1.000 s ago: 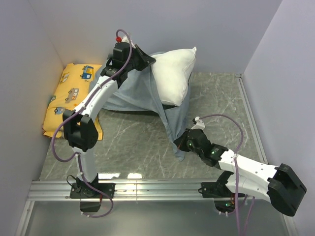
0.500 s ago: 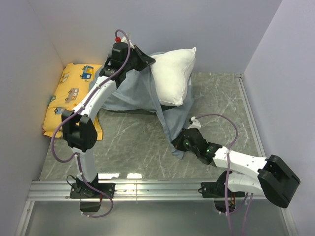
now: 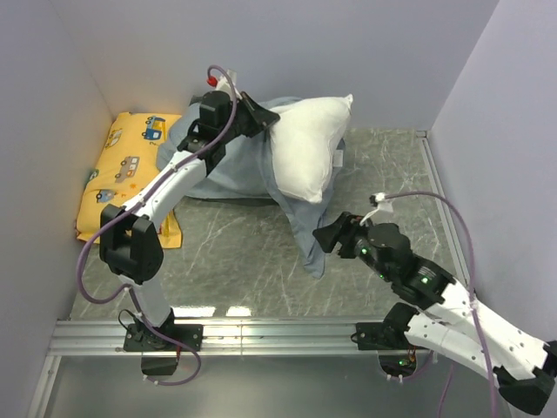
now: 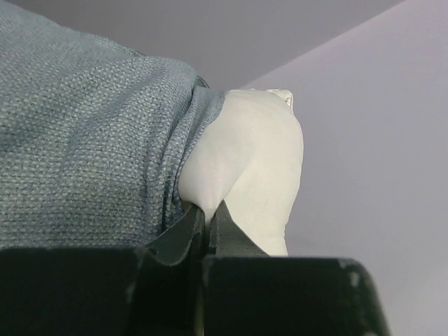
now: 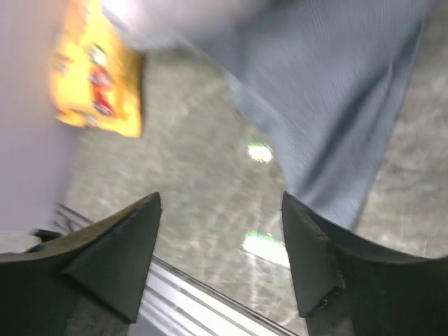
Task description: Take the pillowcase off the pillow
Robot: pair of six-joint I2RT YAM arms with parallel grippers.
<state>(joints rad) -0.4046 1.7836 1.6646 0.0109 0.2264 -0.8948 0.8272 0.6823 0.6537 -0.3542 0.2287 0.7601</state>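
Clamped tight, the left hand (image 3: pixel 251 117) pinches the pillow's edge right at the case's open edge, where grey cloth meets the white pillow (image 3: pixel 306 148). On the left wrist camera I see both fingers pressed together with the pillow's white fabric caught between them and the bare pillow bulging just behind. The pillow is at the back of the bench (image 3: pixel 226 248), near the rear wall. Its upper right corner and most of its face are uncovered, as is its lower end, which lies over the grey cloth. I cannot tell whether it rests on the bench or hangs from the grip.

Most of the pillowcase lies bunched to the left of the pillow, under my left arm. A long narrow tail of it trails forward and down onto the marbled bench.

My right hand (image 3: pixel 325 237) is raised above the bench, just beside the end of that tail. Its fingers (image 5: pixel 122 262) stand wide apart with nothing between them. The right wrist view is blurred, and the grey cloth hangs just beyond the right-side finger. I cannot tell whether it touches.

A yellow cushion (image 3: pixel 122 170) printed with cartoon cars lies against the left wall, well apart from both hands.
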